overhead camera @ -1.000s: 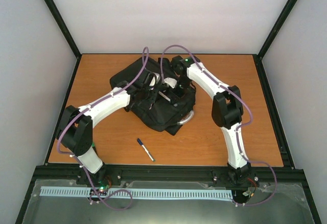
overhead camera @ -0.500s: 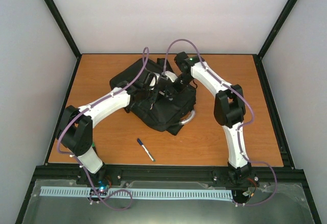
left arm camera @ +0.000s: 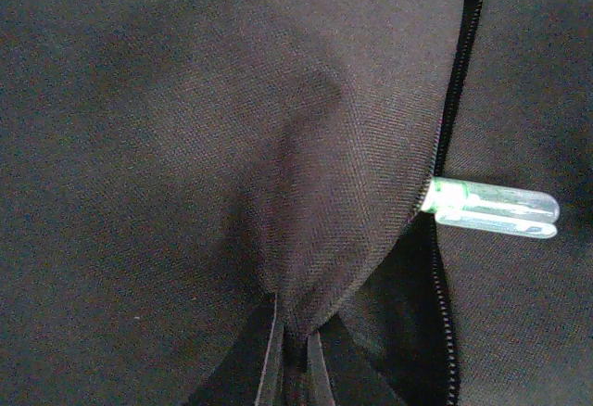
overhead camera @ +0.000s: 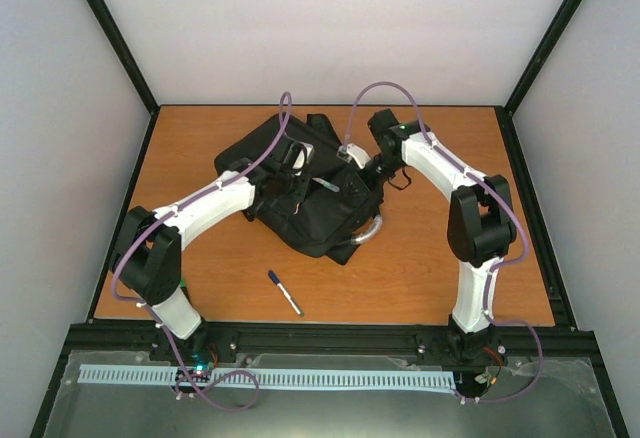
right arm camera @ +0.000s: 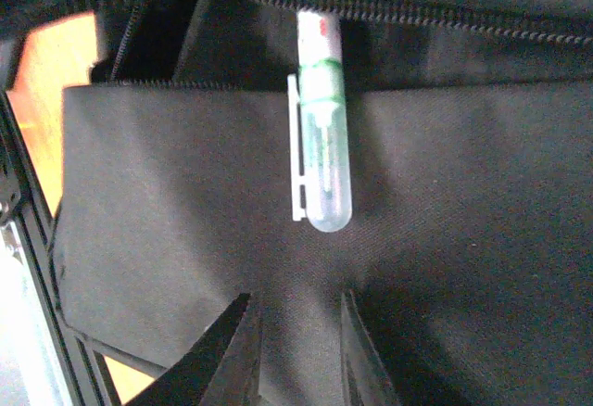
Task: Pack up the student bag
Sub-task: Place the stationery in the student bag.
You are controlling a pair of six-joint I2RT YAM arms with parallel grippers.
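Observation:
The student bag (overhead camera: 310,213) lies in the middle of the table, black, with its grey handle (overhead camera: 372,228) toward the near right. My left gripper (left arm camera: 295,346) is shut on a pinched fold of the bag's fabric (left arm camera: 315,193) beside an open zipper. A pen with a clear cap over a green tip (right arm camera: 320,146) sticks halfway out of that pocket opening, and the top view shows the same pen (overhead camera: 328,186). My right gripper (right arm camera: 296,332) hovers just short of the pen's cap, open, with only bag fabric (right arm camera: 185,202) beneath and nothing between its fingers.
A blue-capped pen (overhead camera: 285,292) lies on the wooden table (overhead camera: 450,258) in front of the bag. Black frame rails edge the table. The right arm's elbow (overhead camera: 480,223) stands over the table's right side.
My right gripper has drawn back to the right, off the pen, and its jaws have parted. The pen stays stuck in the pocket. The left arm has not moved.

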